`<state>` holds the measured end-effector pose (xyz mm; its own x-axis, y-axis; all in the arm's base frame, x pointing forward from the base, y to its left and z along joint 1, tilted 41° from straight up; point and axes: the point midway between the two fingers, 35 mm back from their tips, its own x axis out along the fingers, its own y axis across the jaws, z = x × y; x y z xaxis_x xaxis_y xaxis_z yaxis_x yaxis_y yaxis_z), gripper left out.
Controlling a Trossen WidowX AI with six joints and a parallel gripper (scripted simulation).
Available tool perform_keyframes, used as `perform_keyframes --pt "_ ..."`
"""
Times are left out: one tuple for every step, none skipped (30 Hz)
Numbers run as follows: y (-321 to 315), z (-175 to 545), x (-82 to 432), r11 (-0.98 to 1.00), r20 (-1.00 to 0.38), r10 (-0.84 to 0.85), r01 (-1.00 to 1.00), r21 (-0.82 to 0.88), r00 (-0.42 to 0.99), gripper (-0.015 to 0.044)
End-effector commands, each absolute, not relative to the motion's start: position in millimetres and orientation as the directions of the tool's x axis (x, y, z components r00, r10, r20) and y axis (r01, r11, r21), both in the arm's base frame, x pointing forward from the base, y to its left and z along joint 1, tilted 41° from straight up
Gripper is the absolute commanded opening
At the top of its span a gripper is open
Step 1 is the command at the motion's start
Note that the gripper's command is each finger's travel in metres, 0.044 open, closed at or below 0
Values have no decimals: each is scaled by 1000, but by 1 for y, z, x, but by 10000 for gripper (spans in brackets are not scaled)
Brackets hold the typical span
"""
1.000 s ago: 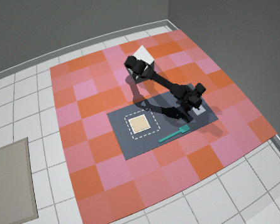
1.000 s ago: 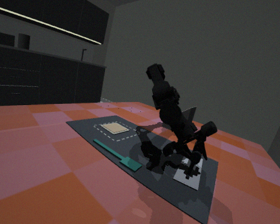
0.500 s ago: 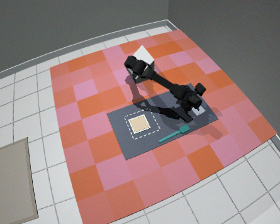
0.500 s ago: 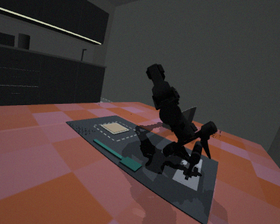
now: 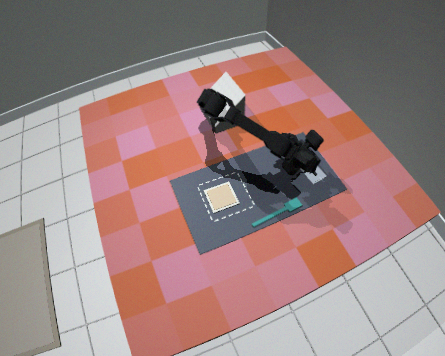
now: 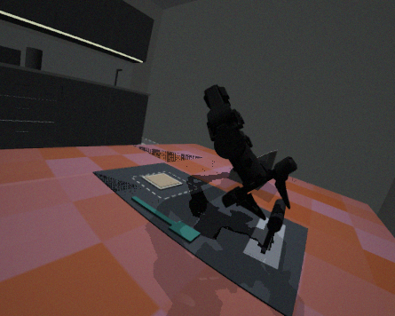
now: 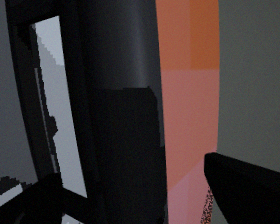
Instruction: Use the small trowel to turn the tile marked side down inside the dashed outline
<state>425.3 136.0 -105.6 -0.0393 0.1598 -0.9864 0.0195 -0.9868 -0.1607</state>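
One trowel, one tile, jaws released

I count one teal trowel, lying on the one dark mat near its long edge, and one cream tile, flat inside the one dashed outline. My gripper has its two fingers apart, grasping nothing. Under the mat is a pink and orange patchwork surface; around are grey walls and dark cabinets.

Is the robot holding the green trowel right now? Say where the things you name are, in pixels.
No, the green trowel (image 5: 293,204) (image 6: 185,231) lies on the mat (image 5: 205,237) (image 6: 293,277), away from the gripper's fingers.
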Motion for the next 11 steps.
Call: perform_keyframes --pt "131 -85 427 -987 -986 161 20 -162 -33 300" --pt "131 -85 427 -987 -986 161 20 -162 -33 300" --pt "133 -83 426 -987 -986 161 20 -162 -33 300" --pt "137 -75 422 -987 -986 161 20 -162 -33 300" --pt "145 -63 416 -986 -986 162 20 -163 -32 300" --pt "154 -48 407 -986 -986 163 20 -164 -31 300" --pt "162 -34 398 -986 -986 164 19 -165 -30 300" --pt "170 -20 388 -986 -986 165 19 -166 -30 300" --pt "176 -9 379 -986 -986 166 19 -167 -29 300" --pt "180 -3 374 -986 -986 167 19 -167 -29 300" --pt "181 -1 372 -986 -986 167 19 -168 -29 300"
